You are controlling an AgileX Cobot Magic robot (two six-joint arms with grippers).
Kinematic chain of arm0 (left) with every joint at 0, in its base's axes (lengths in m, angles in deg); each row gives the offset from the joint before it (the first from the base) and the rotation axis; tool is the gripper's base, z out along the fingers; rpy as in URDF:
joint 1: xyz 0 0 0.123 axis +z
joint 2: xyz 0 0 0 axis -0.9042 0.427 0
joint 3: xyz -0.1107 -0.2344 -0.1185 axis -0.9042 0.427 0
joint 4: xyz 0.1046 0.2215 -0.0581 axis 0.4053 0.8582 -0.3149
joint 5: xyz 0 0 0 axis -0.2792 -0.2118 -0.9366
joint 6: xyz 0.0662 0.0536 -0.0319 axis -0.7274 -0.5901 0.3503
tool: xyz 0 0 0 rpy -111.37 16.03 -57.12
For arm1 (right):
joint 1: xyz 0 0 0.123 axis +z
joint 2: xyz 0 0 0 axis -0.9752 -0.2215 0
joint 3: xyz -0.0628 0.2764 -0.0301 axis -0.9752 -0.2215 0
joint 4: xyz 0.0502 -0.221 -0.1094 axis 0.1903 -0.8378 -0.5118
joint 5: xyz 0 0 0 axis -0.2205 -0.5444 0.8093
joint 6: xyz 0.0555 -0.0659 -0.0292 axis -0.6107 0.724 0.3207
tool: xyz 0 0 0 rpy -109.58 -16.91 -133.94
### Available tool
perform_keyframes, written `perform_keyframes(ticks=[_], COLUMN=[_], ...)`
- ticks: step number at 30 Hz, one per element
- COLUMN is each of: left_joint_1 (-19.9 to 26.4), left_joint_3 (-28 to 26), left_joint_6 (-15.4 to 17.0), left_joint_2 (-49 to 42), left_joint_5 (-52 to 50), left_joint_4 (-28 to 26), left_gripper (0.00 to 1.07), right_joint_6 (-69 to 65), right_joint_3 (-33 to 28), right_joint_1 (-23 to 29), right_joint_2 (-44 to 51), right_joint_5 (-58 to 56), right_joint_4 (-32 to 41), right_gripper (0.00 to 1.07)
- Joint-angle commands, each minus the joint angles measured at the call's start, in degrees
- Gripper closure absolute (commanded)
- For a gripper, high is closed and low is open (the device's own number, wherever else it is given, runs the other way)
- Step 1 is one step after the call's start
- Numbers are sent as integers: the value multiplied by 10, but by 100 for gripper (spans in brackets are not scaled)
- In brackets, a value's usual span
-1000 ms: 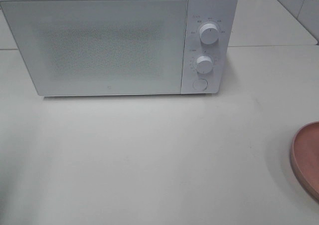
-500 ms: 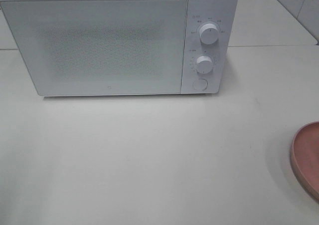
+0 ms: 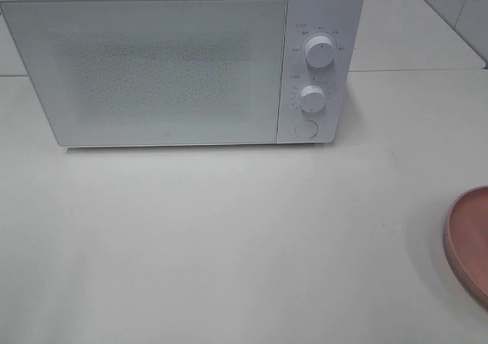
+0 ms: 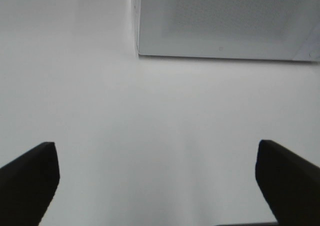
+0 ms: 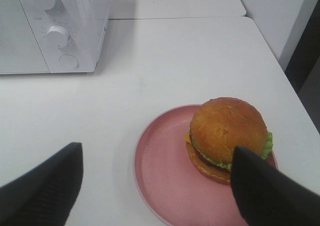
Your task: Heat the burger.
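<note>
A pale white tabletop (image 3: pixel 229 237) carries a closed white microwave (image 3: pixel 168 62) at the back. The burger (image 5: pixel 227 133) sits on a pink plate (image 5: pixel 160 176) near the table's right edge, seemingly off-centre. The left gripper (image 4: pixel 157 186) and right gripper (image 5: pixel 155 186) both hang spread apart, empty.

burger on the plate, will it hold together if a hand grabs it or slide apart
The burger is stacked in layers, with lettuce poking out one side, so a side squeeze might shift them. Its bun looks glossy, possibly slick. It sits off-centre on the smooth plate, so a push would likely slide it.
</note>
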Motion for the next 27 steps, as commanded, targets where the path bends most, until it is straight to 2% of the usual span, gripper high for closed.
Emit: perform_keyframes(ticks=[1, 27], left_joint_1=[9, 9], left_joint_3=[2, 2], left_joint_6=[6, 7], left_joint_2=[-46, -42], left_joint_5=[-5, -6], left_joint_4=[-6, -9], left_gripper=[6, 6], right_joint_6=[6, 6], right_joint_3=[-1, -1], right_joint_1=[-3, -3], right_joint_2=[14, 14], right_joint_5=[2, 2], right_joint_4=[1, 1], right_gripper=[31, 31])
